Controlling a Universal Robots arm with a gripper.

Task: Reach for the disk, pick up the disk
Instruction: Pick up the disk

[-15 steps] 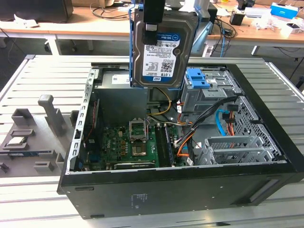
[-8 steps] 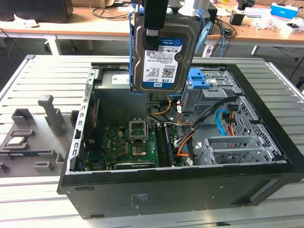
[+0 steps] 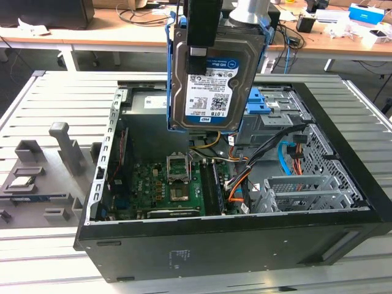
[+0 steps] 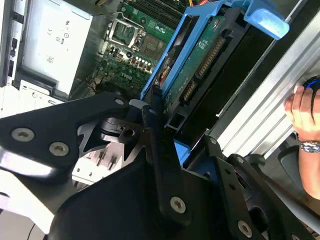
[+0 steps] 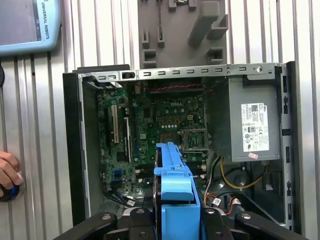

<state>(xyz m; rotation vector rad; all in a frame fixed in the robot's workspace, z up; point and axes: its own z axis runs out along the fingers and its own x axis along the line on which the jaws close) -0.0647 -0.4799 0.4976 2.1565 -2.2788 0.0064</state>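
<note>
Hanging on end from the gripper (image 3: 197,52), whose jaws pinch its upper edge, the disk (image 3: 211,76) has its long axis vertical, clear above the open computer case (image 3: 343,153).

The disk (image 4: 202,55) sits clamped in the black jaws above the motherboard (image 4: 135,45); a hand (image 4: 302,107) rests nearby.
</note>
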